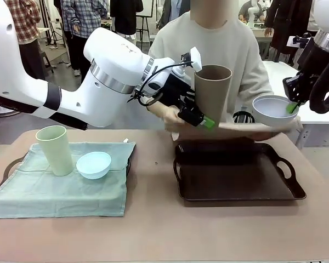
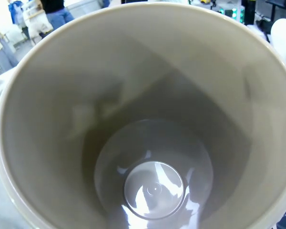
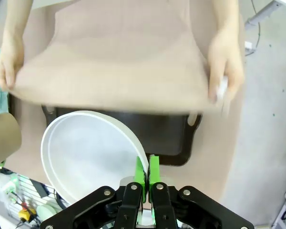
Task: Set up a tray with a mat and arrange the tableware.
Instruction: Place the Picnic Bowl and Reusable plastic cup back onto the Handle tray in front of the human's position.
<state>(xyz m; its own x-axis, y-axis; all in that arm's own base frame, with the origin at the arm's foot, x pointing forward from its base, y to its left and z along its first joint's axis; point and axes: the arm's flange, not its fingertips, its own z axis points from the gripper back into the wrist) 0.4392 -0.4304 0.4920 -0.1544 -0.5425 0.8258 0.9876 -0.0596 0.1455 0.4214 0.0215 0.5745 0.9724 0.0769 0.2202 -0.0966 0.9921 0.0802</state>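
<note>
The left pincer [image 1: 204, 119] is clamped on the wall of the brown cup [image 1: 212, 93], holding it upright in the air above the far left corner of the dark tray [image 1: 237, 192], while the right pincer [image 3: 148, 172] is pinched tight on the rim of the white bowl [image 1: 274, 109], held up over the tray's far right corner. Between them the person's hands [image 3: 224, 71] hold a beige mat [image 3: 119, 76] stretched out above the tray. On the bench's [image 1: 164, 230] left side, the pale green cup [image 1: 55, 150] and light blue bowl [image 1: 94, 165] sit on a green cloth [image 1: 60, 192] laid over another tray.

Brown table [image 1: 153, 219] with green cloth [image 1: 60, 189] and dark tray [image 1: 236, 178].
</note>
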